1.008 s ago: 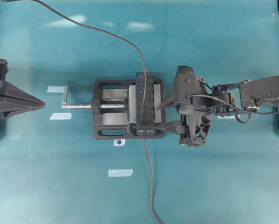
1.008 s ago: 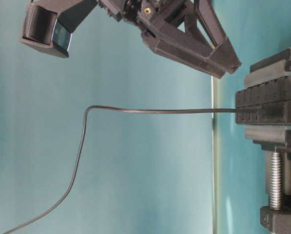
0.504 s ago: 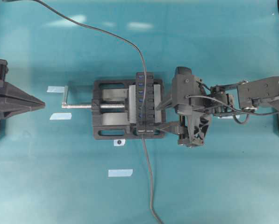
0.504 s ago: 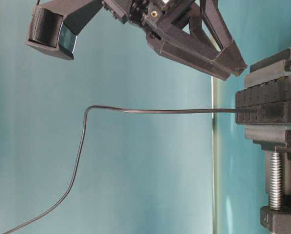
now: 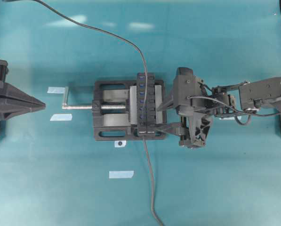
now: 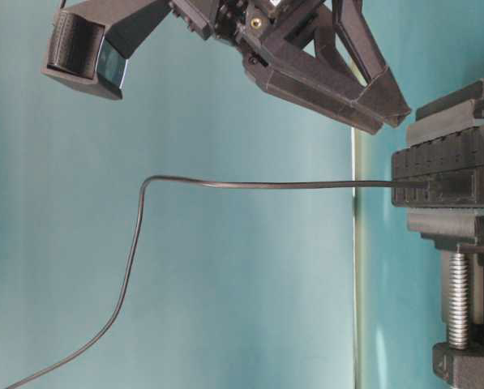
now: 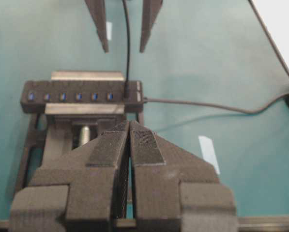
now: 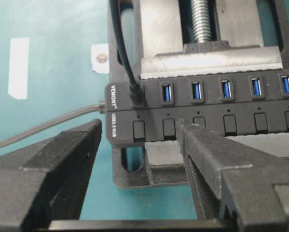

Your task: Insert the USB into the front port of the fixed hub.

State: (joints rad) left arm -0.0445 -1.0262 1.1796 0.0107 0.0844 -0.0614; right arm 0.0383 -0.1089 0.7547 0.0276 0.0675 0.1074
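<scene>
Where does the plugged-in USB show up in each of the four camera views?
Overhead: USB at the hub's lower end, centre.
Table-level: right side, where the cable meets the fixed hub.
Left wrist: upper centre, standing in the hub's rightmost port.
Right wrist: upper left, in the port beside the white lettering.
Shared landmark: the vise screw.

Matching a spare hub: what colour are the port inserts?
Blue, on the hub; clearest in the right wrist view.
</scene>
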